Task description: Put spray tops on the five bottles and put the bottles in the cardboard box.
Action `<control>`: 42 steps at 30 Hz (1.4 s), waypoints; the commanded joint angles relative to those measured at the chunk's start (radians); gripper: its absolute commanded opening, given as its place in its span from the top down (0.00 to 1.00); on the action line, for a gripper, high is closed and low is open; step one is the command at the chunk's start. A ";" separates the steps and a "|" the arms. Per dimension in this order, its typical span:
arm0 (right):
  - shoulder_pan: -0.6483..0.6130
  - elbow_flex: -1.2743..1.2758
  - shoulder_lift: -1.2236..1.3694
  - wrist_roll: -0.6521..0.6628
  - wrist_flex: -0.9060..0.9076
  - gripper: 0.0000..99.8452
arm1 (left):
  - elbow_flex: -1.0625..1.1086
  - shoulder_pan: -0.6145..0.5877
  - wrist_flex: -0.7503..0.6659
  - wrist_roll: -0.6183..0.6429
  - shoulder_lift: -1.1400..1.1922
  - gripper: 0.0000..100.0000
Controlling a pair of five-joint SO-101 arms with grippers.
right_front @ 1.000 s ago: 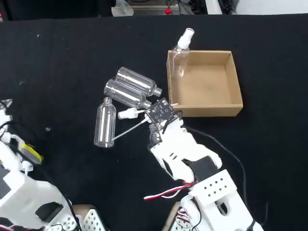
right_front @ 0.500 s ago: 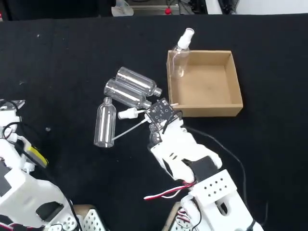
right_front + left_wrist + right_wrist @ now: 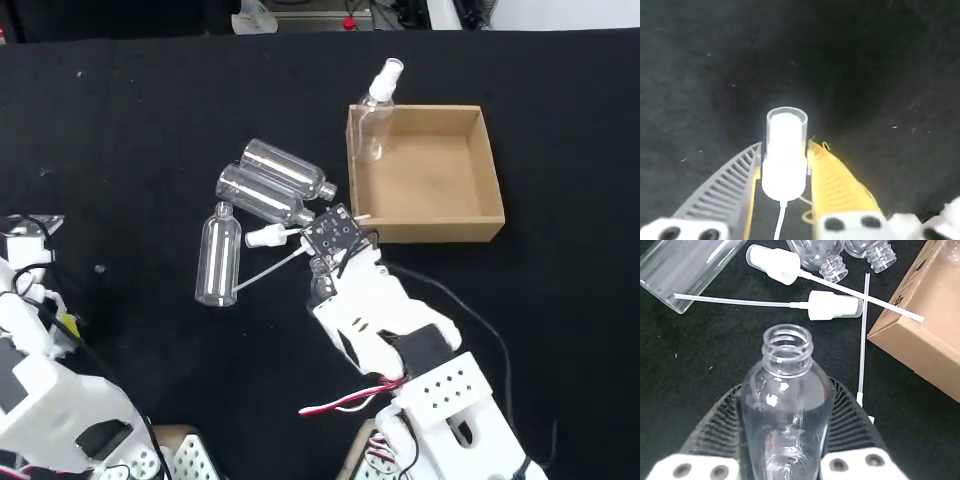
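My right gripper [image 3: 789, 390] is shut on a clear open-necked bottle [image 3: 787, 370], held just short of two loose white spray tops [image 3: 772, 262] [image 3: 835, 305] with long tubes. In the high view this arm [image 3: 370, 300] sits beside the cardboard box [image 3: 490, 175]. Three more capless bottles [image 3: 285, 168] [image 3: 258, 195] [image 3: 220, 255] lie left of the box. One bottle with a spray top [image 3: 378, 105] stands in the box's far left corner. My left gripper [image 3: 785, 152] is shut on a white spray top [image 3: 785, 155] over bare cloth, at the table's left edge [image 3: 28, 232].
Black cloth covers the table [image 3: 150, 110]. The box corner [image 3: 925, 325] lies close beside the held bottle. A loose thin tube [image 3: 863, 330] lies next to the box. Arm bases and cables [image 3: 350, 400] crowd the near edge.
The left gripper, with the spray top in it, has turned slightly in the high view. The right arm and the bottles have stayed still.
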 commanded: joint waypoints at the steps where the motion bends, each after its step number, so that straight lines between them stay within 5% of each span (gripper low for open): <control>1: -0.034 -0.102 -0.021 -0.008 0.057 0.99 | 0.001 -0.001 0.101 -0.003 -0.167 0.96; 7: -0.209 -0.211 -0.015 -0.008 0.072 0.99 | 0.001 -0.001 0.150 0.155 -0.496 0.96; 13: -0.311 -0.216 -0.013 -0.008 -0.140 0.99 | 0.007 0.054 0.158 0.476 -0.812 0.96; 23: -0.356 -0.081 -0.021 -0.118 -0.354 0.99 | -0.008 0.532 0.138 0.899 -1.166 0.96; 30: -0.238 -0.021 -0.021 -0.126 -0.408 0.99 | -0.071 0.894 -0.028 1.053 -1.191 0.96; 42: -0.210 0.007 -0.021 -0.127 -0.408 0.99 | 0.022 1.222 -0.470 1.148 -1.191 0.96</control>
